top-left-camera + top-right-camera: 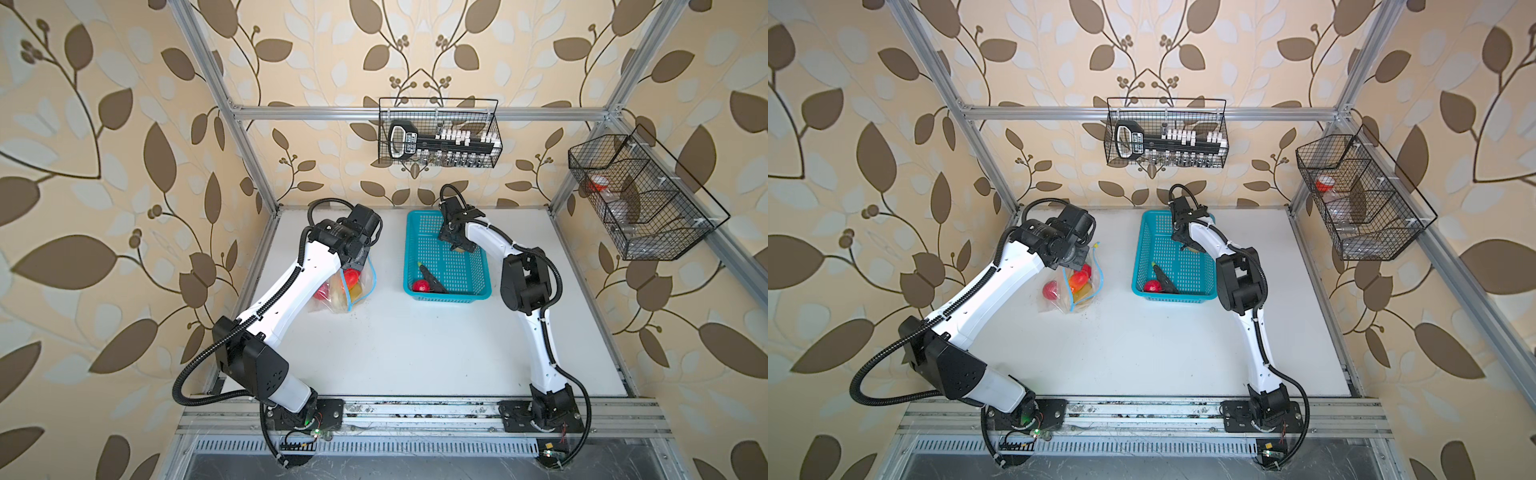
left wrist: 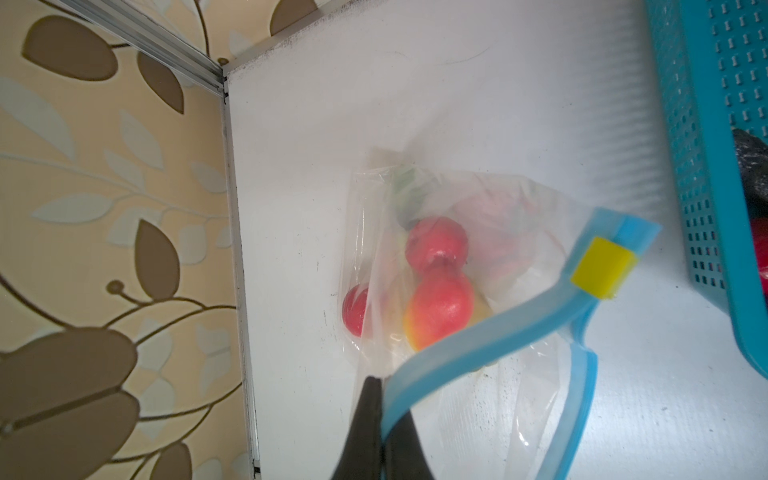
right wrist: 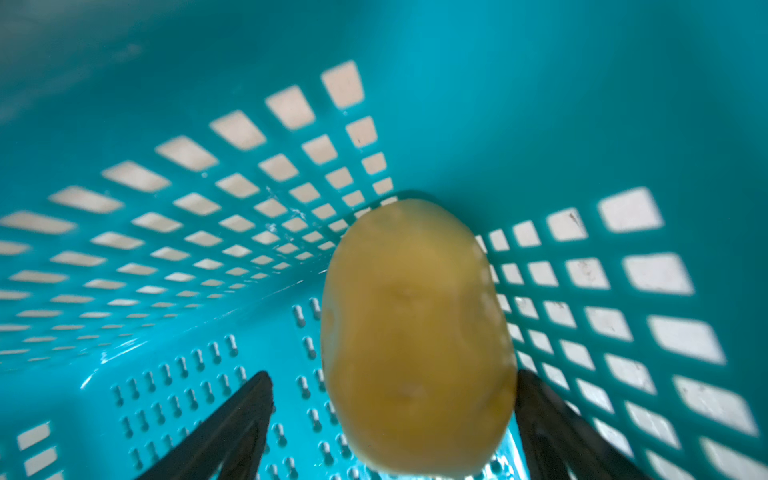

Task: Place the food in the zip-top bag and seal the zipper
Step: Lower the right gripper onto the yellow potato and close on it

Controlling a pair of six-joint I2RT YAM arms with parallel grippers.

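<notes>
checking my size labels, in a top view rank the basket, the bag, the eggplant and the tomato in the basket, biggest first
1. basket
2. bag, though the left arm hides part of it
3. eggplant
4. tomato, clearly shorter than the eggplant

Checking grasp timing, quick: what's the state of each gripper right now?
Left gripper: closed, pinching the zipper.
Right gripper: open, jaws either side of the potato in the basket, not yet gripping.
</notes>
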